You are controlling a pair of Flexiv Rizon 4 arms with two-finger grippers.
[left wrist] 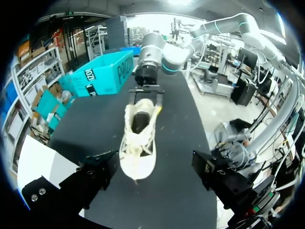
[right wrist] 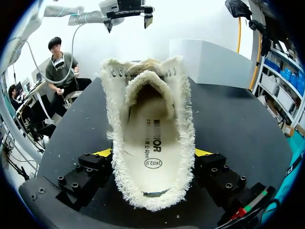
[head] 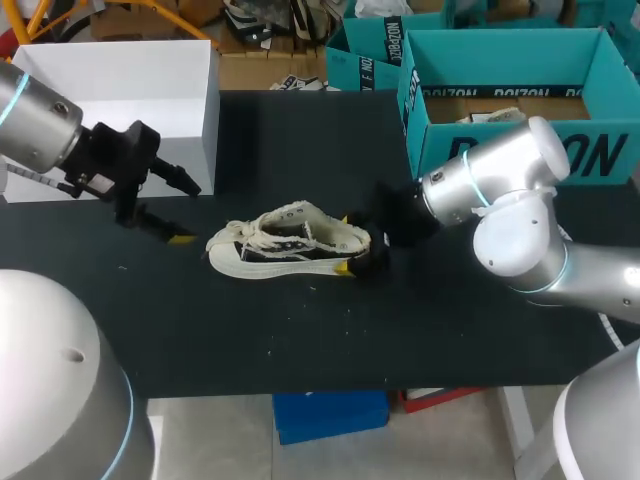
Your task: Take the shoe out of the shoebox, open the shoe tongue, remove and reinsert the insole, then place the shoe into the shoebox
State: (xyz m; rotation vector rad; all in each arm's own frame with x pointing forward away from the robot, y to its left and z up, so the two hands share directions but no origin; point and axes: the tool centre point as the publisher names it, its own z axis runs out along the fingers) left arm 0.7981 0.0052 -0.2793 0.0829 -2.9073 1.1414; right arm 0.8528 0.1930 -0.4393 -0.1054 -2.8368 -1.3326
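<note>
Shoe (head: pixel 285 243): is lying on the black table (head: pixel 300 335), out of the box.
Insole (right wrist: pixel 148 143): is sitting inside the shoe.
Right gripper (head: pixel 348 243): is squeezing the shoe's heel from both sides.
Left gripper (head: pixel 182 210): is hanging open just past the shoe's toe, not touching.
Box (head: pixel 436 145): is standing behind the shoe's heel end, apart.

shoe (head: pixel 290 243) 1 | teal box (head: pixel 440 135), white box (head: pixel 130 90) 2 | left tool (head: pixel 187 212), right tool (head: pixel 345 243) 2

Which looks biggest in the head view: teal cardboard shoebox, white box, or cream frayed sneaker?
Largest: the teal cardboard shoebox and the white box, about alike, can't rank.
Smallest: the cream frayed sneaker.
</note>
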